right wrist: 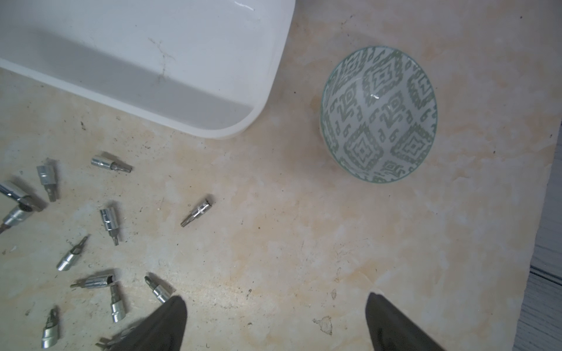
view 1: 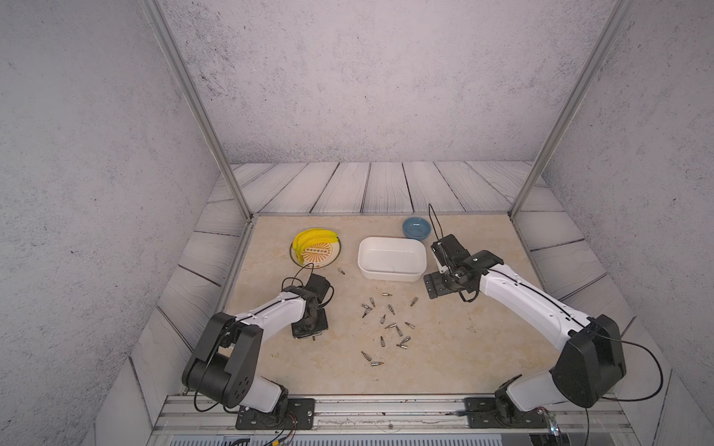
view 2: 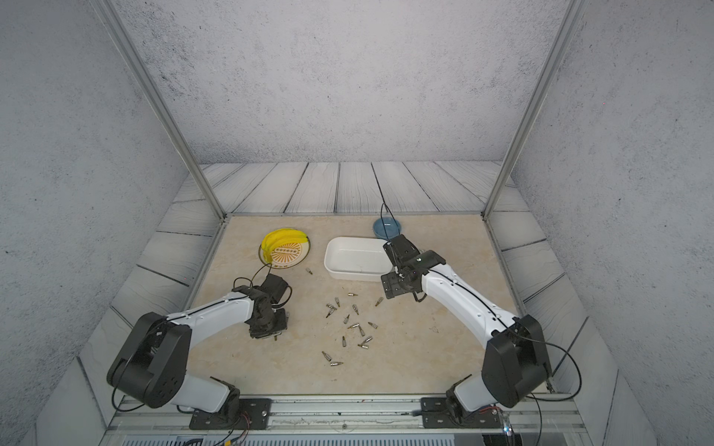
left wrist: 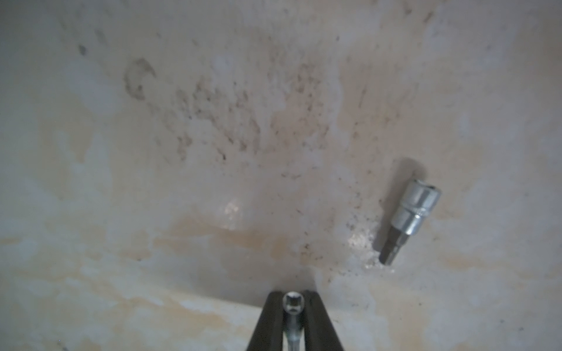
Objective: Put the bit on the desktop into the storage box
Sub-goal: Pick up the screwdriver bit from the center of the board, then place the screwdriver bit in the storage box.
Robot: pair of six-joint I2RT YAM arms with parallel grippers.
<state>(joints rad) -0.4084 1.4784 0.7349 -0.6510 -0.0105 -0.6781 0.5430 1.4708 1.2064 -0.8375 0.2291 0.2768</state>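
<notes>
Steel bit [left wrist: 292,305] sat pinched between the closed fingers [left wrist: 267,322] of the left gripper [left wrist: 292,294], low over the desktop [view 1: 483,347] on its left side, well apart from the box [view 1: 390,275]; whether it touched the surface, blur hid. A second bit [left wrist: 409,218] lay near it. Right gripper [right wrist: 275,299] hung wide open and empty near the box's right end, with loose bits [view 1: 391,308] scattered on the desktop before the box.

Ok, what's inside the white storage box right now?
No bits: the storage box shows only a bare white floor in both top views. In a top view the right arm covers its right end, and the near wall may hide a thin strip of floor.
</notes>
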